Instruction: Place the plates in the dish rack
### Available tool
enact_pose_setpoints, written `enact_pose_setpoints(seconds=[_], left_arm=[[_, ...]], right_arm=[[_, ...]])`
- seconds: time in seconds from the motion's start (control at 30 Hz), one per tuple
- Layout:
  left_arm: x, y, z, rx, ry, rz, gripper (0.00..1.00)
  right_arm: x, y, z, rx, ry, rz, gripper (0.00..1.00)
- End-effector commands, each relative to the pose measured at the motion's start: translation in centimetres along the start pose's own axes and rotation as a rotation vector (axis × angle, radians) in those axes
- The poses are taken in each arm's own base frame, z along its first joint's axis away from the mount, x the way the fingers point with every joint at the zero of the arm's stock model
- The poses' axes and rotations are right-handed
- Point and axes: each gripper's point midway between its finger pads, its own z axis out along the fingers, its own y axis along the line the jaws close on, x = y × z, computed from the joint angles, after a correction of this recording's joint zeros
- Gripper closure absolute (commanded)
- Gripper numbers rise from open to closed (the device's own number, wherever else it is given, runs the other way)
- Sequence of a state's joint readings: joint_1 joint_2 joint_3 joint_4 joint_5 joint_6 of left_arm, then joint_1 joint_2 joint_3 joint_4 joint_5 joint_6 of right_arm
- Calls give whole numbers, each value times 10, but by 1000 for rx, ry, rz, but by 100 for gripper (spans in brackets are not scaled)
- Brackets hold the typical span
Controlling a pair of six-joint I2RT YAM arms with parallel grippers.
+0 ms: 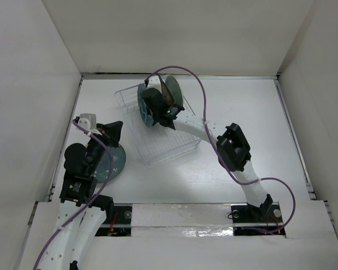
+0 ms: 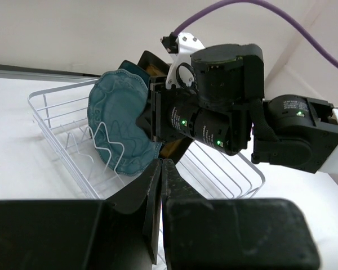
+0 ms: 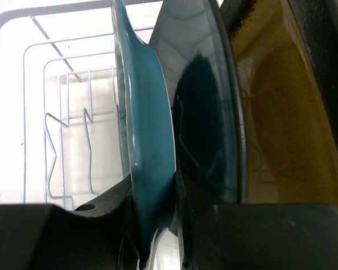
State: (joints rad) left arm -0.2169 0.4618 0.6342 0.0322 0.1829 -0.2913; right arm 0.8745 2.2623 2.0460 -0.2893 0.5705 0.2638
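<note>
The white dish rack (image 1: 170,149) lies mid-table. My right gripper (image 1: 152,108) is shut on the rim of the scalloped teal plate (image 1: 144,107), which stands upright at the rack's far end. Behind it stand the dark teal plate (image 1: 168,89) and the mustard-yellow plate (image 1: 174,95). The right wrist view shows my gripper (image 3: 155,183) clamped on the teal plate (image 3: 146,129), with the dark teal plate (image 3: 205,124) and the mustard plate (image 3: 281,112) beside it. My left gripper (image 1: 114,131) is shut and empty above a round plate (image 1: 116,163) that lies flat on the table.
The left wrist view shows my left gripper (image 2: 161,164), the rack (image 2: 48,115), the scalloped plate (image 2: 121,121) among the wire pegs, and the right gripper (image 2: 153,121) at its edge. White walls enclose the table. A purple cable (image 1: 197,84) arcs over the rack.
</note>
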Motion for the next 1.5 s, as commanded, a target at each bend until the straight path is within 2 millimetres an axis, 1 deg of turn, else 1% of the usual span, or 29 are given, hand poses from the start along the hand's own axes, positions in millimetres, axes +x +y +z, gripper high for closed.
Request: enact_pose_setpoints(seconds=[0.0, 0.03, 0.07, 0.1, 0.13, 0.17, 0.23, 0.33, 0.4, 0.47, 0.5, 0.6, 0.63, 0.77, 0.8, 0.83, 0.93, 1.0, 1.03, 1.07, 1.1, 1.13, 1.17, 1.2, 1.3, 1.33, 1.37, 1.43, 1.47], left_arm=[[-7, -6, 1, 27, -30, 1, 100], [-7, -6, 2, 29, -29, 2, 99], [-5, -6, 3, 30, -21, 0, 98], [-4, -7, 3, 35, -17, 0, 97], [-4, -7, 3, 36, -17, -1, 94], [-5, -8, 2, 39, -24, 0, 92], [-6, -7, 2, 34, -29, 0, 88], [-3, -6, 4, 31, -17, -1, 85], [-4, -6, 3, 33, -21, -1, 85], [-6, -6, 3, 30, -27, -2, 85], [-5, -6, 4, 30, -22, -2, 85], [-3, -7, 5, 37, -13, -3, 84], [-3, -7, 4, 36, -17, -3, 84], [-5, -5, 5, 23, -20, -3, 84], [-5, -5, 5, 24, -18, -2, 84], [-5, -5, 4, 25, -21, -1, 84], [-12, -6, 2, 21, -45, 3, 87], [-14, -5, 2, 16, -50, 2, 91], [-14, -6, 2, 18, -51, 2, 98], [-17, -7, 1, 24, -58, 2, 100], [-20, -8, -1, 26, -72, 3, 100], [-26, -10, -2, 30, -94, -2, 100], [-32, -12, -4, 34, -117, -4, 100], [-37, -13, -6, 34, -134, -6, 100], [-54, -16, -13, 28, -183, -9, 100], [-57, -15, -16, 18, -197, -11, 100], [-63, -15, -22, 12, -226, -12, 100], [-67, -10, -25, -21, -251, -15, 100], [-69, -9, -28, -26, -259, -13, 100]], right_arm=[[-30, -32, 0, 50, -84, 59, 100], [-38, -35, -7, 48, -99, 69, 99], [-37, -45, -5, 63, -96, 71, 95], [-40, -46, -8, 63, -101, 76, 91], [-49, -55, -10, 65, -112, 92, 85], [-48, -63, -8, 72, -110, 96, 81], [-53, -71, -10, 77, -116, 97, 70], [-60, -77, -14, 81, -125, 103, 59], [-64, -83, -16, 84, -128, 115, 55], [-64, -91, -18, 93, -130, 122, 44], [-74, -93, -25, 91, -151, 136, 42], [-84, -91, -36, 54, -174, 156, 31], [-97, -90, -48, 27, -197, 168, 27], [-114, -81, -79, -42, -231, 158, 22], [-107, -73, -80, -63, -220, 147, 22], [-122, -68, -102, -109, -254, 159, 21], [-107, -57, -114, -151, -236, 146, 21], [-108, -39, -133, -224, -253, 153, 24], [-90, -24, -136, -294, -220, 145, 41], [-82, -6, -147, -357, -207, 141, 52], [-86, 8, -156, -412, -228, 158, 68], [-78, 22, -161, -456, -209, 171, 92], [-71, 39, -169, -524, -190, 165, 98], [-62, 62, -179, -580, -175, 160, 100], [-45, 100, -196, -688, -159, 207, 100], [-28, 112, -190, -700, -111, 226, 100], [-25, 124, -192, -732, -94, 232, 100], [-6, 145, -193, -754, -45, 225, 99], [14, 151, -178, -729, -2, 231, 87]])
